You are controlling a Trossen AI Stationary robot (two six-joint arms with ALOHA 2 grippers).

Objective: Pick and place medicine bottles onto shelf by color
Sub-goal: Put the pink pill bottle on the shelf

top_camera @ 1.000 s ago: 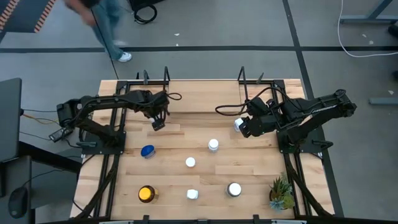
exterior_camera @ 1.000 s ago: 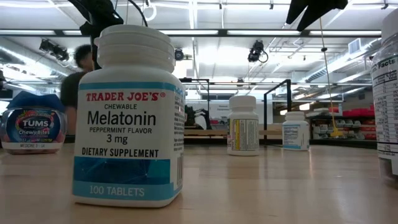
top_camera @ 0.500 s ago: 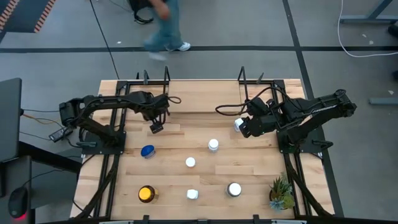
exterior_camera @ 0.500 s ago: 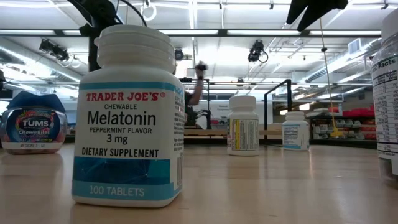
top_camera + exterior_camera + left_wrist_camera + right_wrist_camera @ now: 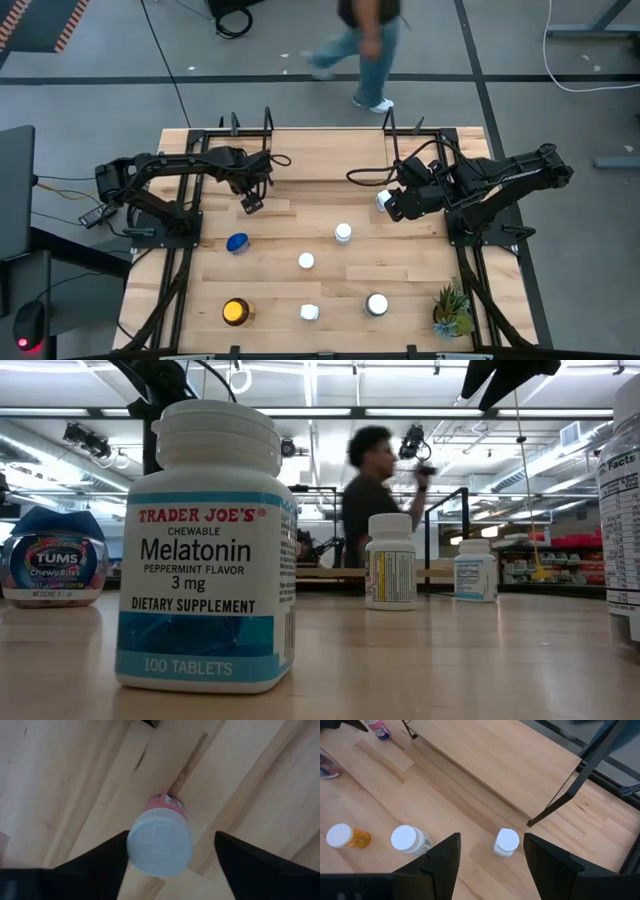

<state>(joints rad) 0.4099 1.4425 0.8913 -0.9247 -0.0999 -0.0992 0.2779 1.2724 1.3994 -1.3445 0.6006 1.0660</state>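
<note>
My left gripper [image 5: 250,204] is open just in front of the shelf's [image 5: 330,155] left end. A pink bottle with a pale cap [image 5: 160,845] stands upright on the table between its fingers, close to one of them; it also shows in the right wrist view [image 5: 380,730]. My right gripper [image 5: 388,203] is open and empty, up off the table near the shelf's right end. A white-capped bottle [image 5: 507,841] stands on the table beyond its fingers [image 5: 491,837]. Other bottles stand on the near half of the table. My left gripper has one finger [image 5: 107,857] right beside the rim of the pink bottle's cap [image 5: 131,845], and the other finger stands well clear. The fingers point down from above. I cannot tell whether the near finger touches the cap.
A blue-lidded bottle [image 5: 237,243], an amber one [image 5: 236,312] and several white-capped ones [image 5: 343,233] are spread over the table. A small orange bottle [image 5: 345,836] stands there too. A green plant [image 5: 452,308] is at the near right corner. A person [image 5: 365,40] walks beyond the far edge.
A person has walked from left to right beyond the table's far edge. Both arms have kept almost still, but my left gripper has begun to close.
</note>
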